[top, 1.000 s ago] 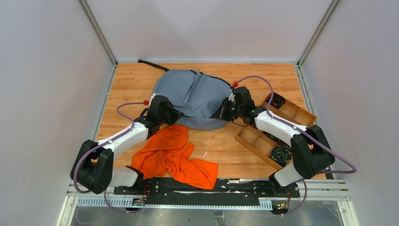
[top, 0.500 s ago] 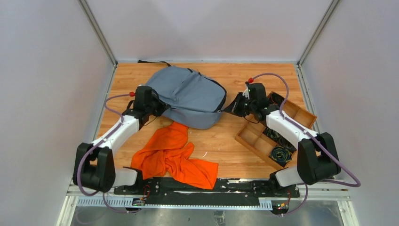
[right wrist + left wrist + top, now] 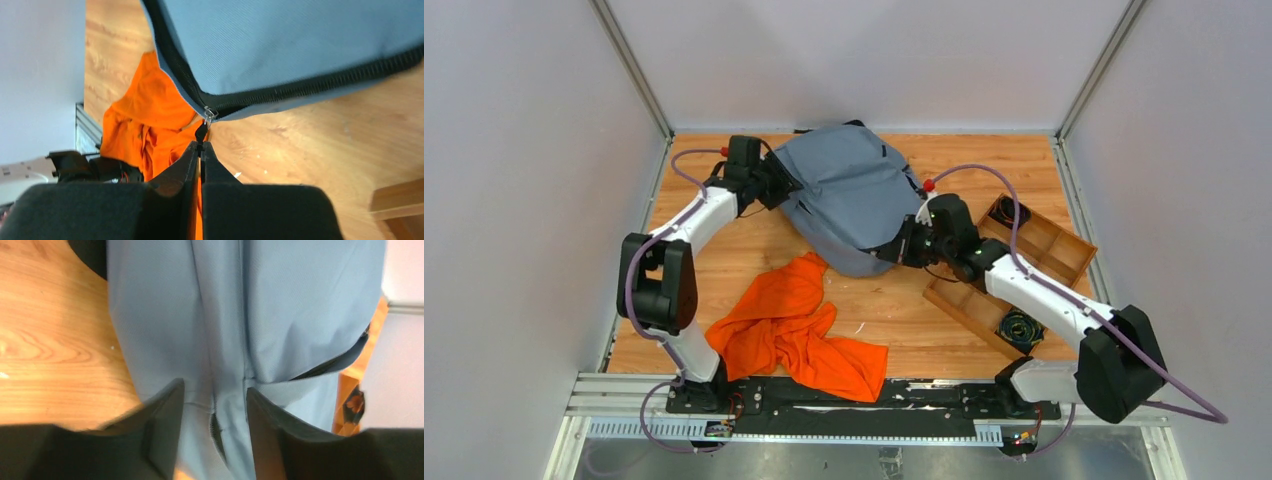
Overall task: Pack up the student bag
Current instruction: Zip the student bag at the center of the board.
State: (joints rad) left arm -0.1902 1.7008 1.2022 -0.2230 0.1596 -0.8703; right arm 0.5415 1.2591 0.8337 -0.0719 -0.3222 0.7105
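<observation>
**Position.** The student bag (image 3: 844, 190) lies heaped at the middle of the far edge of the bench (image 3: 894, 315). Its long axis runs obliquely from that edge towards the near right corner.

**Left gripper** (image 3: 776, 188). It is set against the bag's far-left flank. In the wrist view its jaws stand apart with a thick fold of bag fabric visible beyond the gap. I read this as no hold on the bag.

**Right gripper** (image 3: 900, 247). It is at the bag's near-right rim, fingers pressed together on the zipper pull (image 3: 202, 132). The slider sits just beyond the tips.

**Governing relation.** The two arms are at opposite ends of the bag, and the right arm alone is on the zip. From the pull, the track runs two ways along the rim. I cannot tell which stretch is open.

**Judgement.** The next move should draw the pull along the track, once the left arm grips the bag as anchor. A pull off-line could slip the tab.

**Other items.** An orange cloth (image 3: 789, 325) lies towards the near edge, close to the bag's near rim. A wooden tray (image 3: 969, 300) sits by the right edge.
</observation>
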